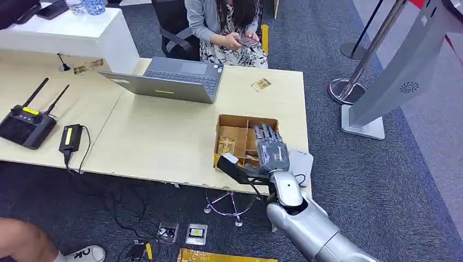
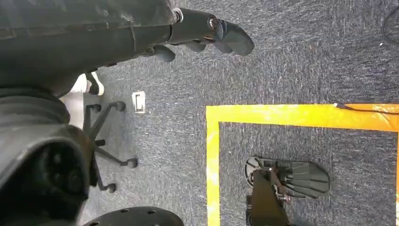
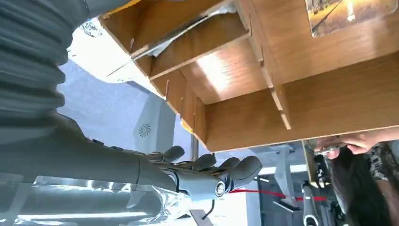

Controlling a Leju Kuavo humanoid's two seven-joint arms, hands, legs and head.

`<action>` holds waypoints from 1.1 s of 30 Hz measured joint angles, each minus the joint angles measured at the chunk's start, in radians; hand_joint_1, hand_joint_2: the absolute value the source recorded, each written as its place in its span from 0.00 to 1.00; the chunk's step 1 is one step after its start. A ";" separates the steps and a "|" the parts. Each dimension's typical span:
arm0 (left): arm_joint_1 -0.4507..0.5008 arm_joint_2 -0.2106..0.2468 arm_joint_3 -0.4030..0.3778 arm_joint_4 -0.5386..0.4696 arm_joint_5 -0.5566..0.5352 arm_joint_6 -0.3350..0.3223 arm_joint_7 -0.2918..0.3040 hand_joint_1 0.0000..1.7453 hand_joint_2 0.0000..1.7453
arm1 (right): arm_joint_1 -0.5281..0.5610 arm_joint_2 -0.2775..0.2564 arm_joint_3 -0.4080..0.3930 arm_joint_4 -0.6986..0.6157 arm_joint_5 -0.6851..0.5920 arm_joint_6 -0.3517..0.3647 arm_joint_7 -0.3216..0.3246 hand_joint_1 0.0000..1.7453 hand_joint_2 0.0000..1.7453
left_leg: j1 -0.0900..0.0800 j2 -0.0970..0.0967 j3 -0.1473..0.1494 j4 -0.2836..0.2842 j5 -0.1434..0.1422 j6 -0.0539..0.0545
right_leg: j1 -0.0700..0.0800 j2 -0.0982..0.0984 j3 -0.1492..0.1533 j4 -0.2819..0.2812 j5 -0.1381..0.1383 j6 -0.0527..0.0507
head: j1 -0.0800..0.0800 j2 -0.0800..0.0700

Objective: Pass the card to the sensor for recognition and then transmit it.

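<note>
A brown wooden divider box (image 1: pixel 236 121) stands near the table's front right edge. A gold card (image 1: pixel 225 145) lies in one of its compartments, and the right wrist view shows a gold card (image 3: pixel 349 13) on the box floor (image 3: pixel 329 103). My right hand (image 1: pixel 269 148) hovers over the box's right side, fingers stretched forward, thumb (image 1: pixel 231 162) out to the left, holding nothing. From the wrist, that right hand (image 3: pixel 207 175) looks straight and empty. Another gold card (image 1: pixel 261 84) lies on the table beyond the box. My left hand (image 2: pixel 207 29) hangs over the carpet, empty.
An open laptop (image 1: pixel 173 79) sits mid-table, a black antenna controller (image 1: pixel 24 125) and a small black device (image 1: pixel 71 137) to the left. A person (image 1: pixel 226 27) sits opposite with a phone. A grey stand (image 1: pixel 404 76) rises on the right. A white pad (image 1: pixel 302 165) lies under my wrist.
</note>
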 joint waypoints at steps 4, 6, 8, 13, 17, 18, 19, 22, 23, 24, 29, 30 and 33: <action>0.000 0.000 0.000 0.000 0.000 0.000 0.000 0.00 0.00 | 0.003 -0.005 -0.006 -0.006 0.005 0.001 0.002 0.00 1.00 | 0.000 0.000 0.000 0.000 0.000 0.000 | 0.000 0.000 0.000 0.000 0.000 0.000 | 0.000 0.000; 0.000 0.000 0.000 0.000 0.000 0.000 0.000 0.00 0.00 | 0.004 -0.005 -0.006 -0.006 0.010 0.005 0.002 0.00 1.00 | 0.000 0.000 0.000 0.000 0.000 0.000 | 0.000 0.000 0.000 0.000 0.000 0.000 | 0.000 0.000; 0.000 0.000 0.000 0.000 0.000 0.000 0.000 0.00 0.00 | 0.006 -0.006 -0.007 -0.006 0.014 0.010 0.002 0.00 1.00 | 0.000 0.000 0.000 0.000 0.000 0.000 | 0.000 0.000 0.000 0.000 0.000 0.000 | 0.000 0.000; 0.001 0.000 0.000 0.000 0.001 0.000 0.000 0.00 0.00 | 0.009 -0.007 -0.007 -0.012 0.017 0.015 0.003 0.00 1.00 | 0.000 0.000 0.000 0.000 0.000 0.000 | 0.000 0.000 0.000 0.000 0.000 0.000 | 0.000 0.000; 0.001 0.000 0.000 0.000 0.001 0.000 0.000 0.00 0.00 | 0.009 -0.008 -0.007 -0.014 0.017 0.017 0.003 0.00 1.00 | 0.000 0.000 0.000 0.000 0.000 0.000 | 0.000 0.000 0.000 0.000 0.000 0.000 | 0.000 0.000; 0.001 0.000 0.000 0.000 0.001 0.001 0.000 0.00 0.00 | 0.010 -0.008 -0.007 -0.014 0.017 0.018 0.003 0.00 1.00 | 0.000 0.000 0.000 0.000 0.000 0.000 | 0.000 0.000 0.000 0.000 0.000 0.000 | 0.000 0.000; 0.001 0.000 0.000 0.000 0.002 0.001 0.000 0.00 0.00 | 0.010 -0.008 -0.007 -0.014 0.017 0.018 0.003 0.00 1.00 | 0.000 0.000 0.000 0.000 0.000 0.000 | 0.000 0.000 0.000 0.000 0.000 0.000 | 0.000 0.000; 0.001 0.000 0.000 0.000 0.002 0.002 0.000 0.00 0.00 | 0.012 -0.010 -0.007 -0.014 0.018 0.020 0.004 0.00 1.00 | 0.000 0.000 0.000 0.000 0.000 0.000 | 0.000 0.000 0.000 0.000 0.000 0.000 | 0.000 0.000; 0.001 0.000 0.000 0.000 0.002 0.003 0.000 0.00 0.00 | 0.012 -0.011 -0.007 -0.014 0.018 0.021 0.004 0.00 1.00 | 0.000 0.000 0.000 0.000 0.000 0.000 | 0.000 0.000 0.000 0.000 0.000 0.000 | 0.000 0.000; 0.001 0.000 0.000 0.000 0.002 0.003 0.000 0.00 0.00 | 0.012 -0.011 -0.007 -0.014 0.019 0.021 0.006 0.00 1.00 | 0.000 0.000 0.000 0.000 0.000 0.000 | 0.000 0.000 0.000 0.000 0.000 0.000 | 0.000 0.000; 0.000 0.000 0.000 0.000 0.000 0.003 0.000 0.00 0.00 | 0.014 -0.014 -0.008 -0.014 0.022 0.025 0.010 0.00 1.00 | 0.000 0.000 0.000 0.000 0.000 0.000 | 0.000 0.000 0.000 0.000 0.000 0.000 | 0.000 0.000; 0.000 0.000 0.000 0.000 -0.001 0.003 0.000 0.00 0.00 | 0.014 -0.014 -0.010 -0.014 0.028 0.024 0.010 0.00 1.00 | 0.000 0.000 0.000 0.000 0.000 0.000 | 0.000 0.000 0.000 0.000 0.000 0.000 | 0.000 0.000; 0.000 0.000 0.000 0.000 -0.002 0.003 0.001 0.00 0.00 | 0.015 -0.016 -0.017 -0.014 0.034 0.028 0.015 0.00 1.00 | 0.000 0.000 0.000 0.000 0.000 0.000 | 0.000 0.000 0.000 0.000 0.000 0.000 | 0.000 0.000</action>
